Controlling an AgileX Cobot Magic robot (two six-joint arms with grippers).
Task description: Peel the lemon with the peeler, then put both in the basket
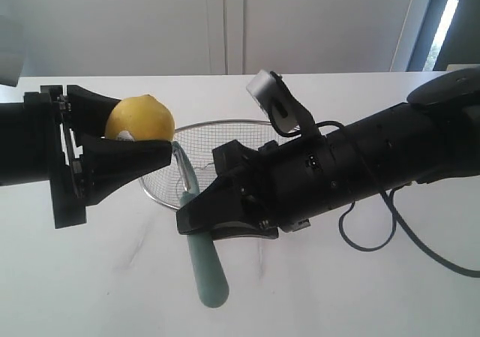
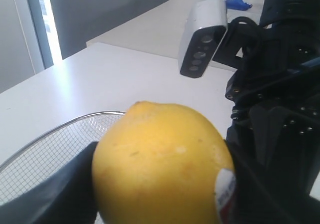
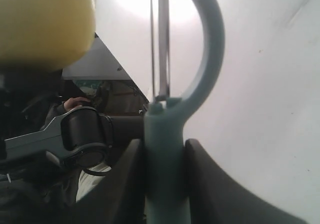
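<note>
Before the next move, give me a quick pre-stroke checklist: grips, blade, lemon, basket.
1. Grip on the lemon by the left gripper: ok, clamped between both fingers, off the table.
2. Grip on the peeler by the right gripper: ok, handle between the fingers, blade head toward the lemon.
3. Blade on the skin: not ok, the right wrist view shows a gap.
4. Blade path clear of the left fingers: cannot tell, the head sits close to the lower fingertip in the exterior view.
5. Peel started: not ok, the visible skin is whole; the far side is hidden.
6. The basket in place: ok, on the table behind the grippers, partly hidden by the right arm.
</note>
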